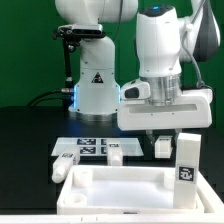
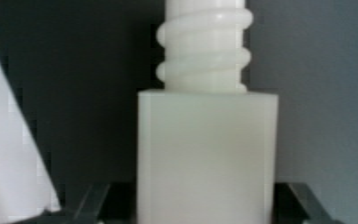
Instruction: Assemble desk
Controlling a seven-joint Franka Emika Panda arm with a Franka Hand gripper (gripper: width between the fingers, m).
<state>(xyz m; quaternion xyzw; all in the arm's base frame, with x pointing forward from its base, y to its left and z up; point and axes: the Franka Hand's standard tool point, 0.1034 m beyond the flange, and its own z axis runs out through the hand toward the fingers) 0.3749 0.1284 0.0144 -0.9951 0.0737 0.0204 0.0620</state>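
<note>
The white rimmed desk tabletop (image 1: 110,187) lies at the front of the black table. One white leg (image 1: 187,160) with a tag sticker stands upright at its corner on the exterior view's right. My gripper (image 1: 162,138) hangs just behind the tabletop, shut on another white square-bar leg (image 2: 206,140). In the wrist view that leg fills the middle, with its threaded end (image 2: 206,45) pointing away from the hand. The dark fingers (image 2: 105,200) sit against both of its sides. Two more legs (image 1: 66,161) (image 1: 115,155) lie flat behind the tabletop.
The marker board (image 1: 92,146) lies flat behind the loose legs. The big white robot base (image 1: 95,85) with a triangle sticker stands at the back. A white surface (image 2: 2,140) fills one edge of the wrist view; I cannot tell what it is.
</note>
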